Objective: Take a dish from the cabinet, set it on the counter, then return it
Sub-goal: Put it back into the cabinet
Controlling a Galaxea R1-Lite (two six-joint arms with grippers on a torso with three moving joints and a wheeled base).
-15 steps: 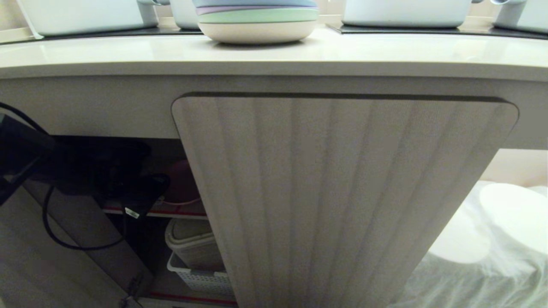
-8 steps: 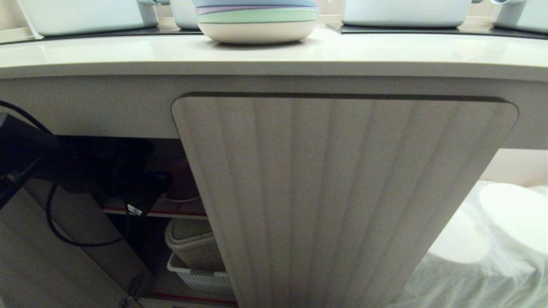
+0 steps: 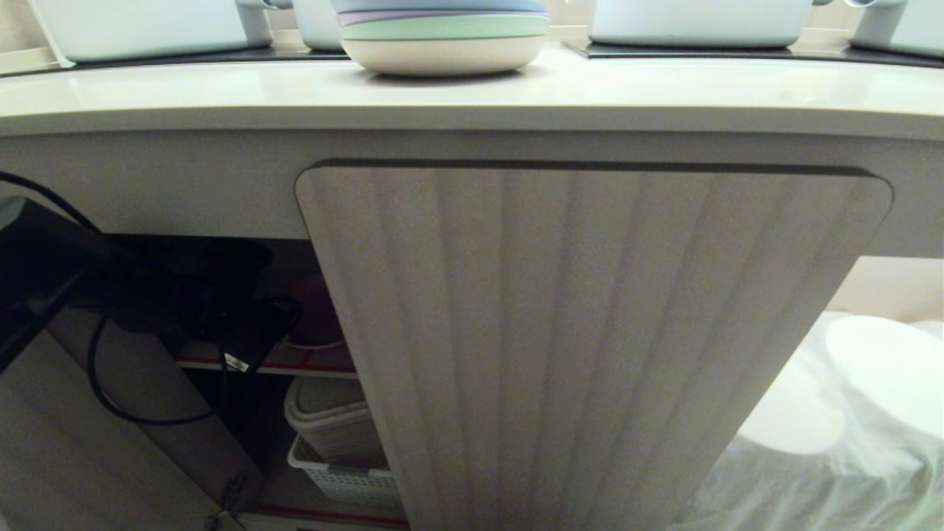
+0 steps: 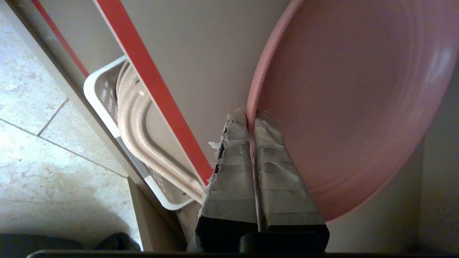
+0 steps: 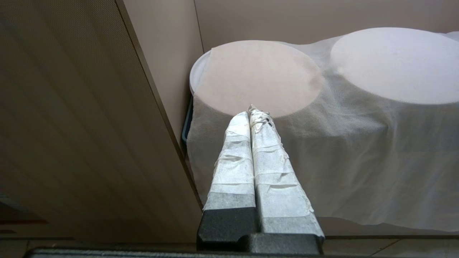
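The left gripper (image 4: 250,118) is clamped on the near rim of the dish (image 4: 344,107), inside the cabinet (image 3: 590,332) above the shelf's red front edge (image 4: 154,89). The dish extends inward, probably slightly tilted. The counter (image 3: 664,88) lies above.

no readable text or brand anywhere, small white tag (image 3: 236,363) on the black arm perhaps printed, illegible
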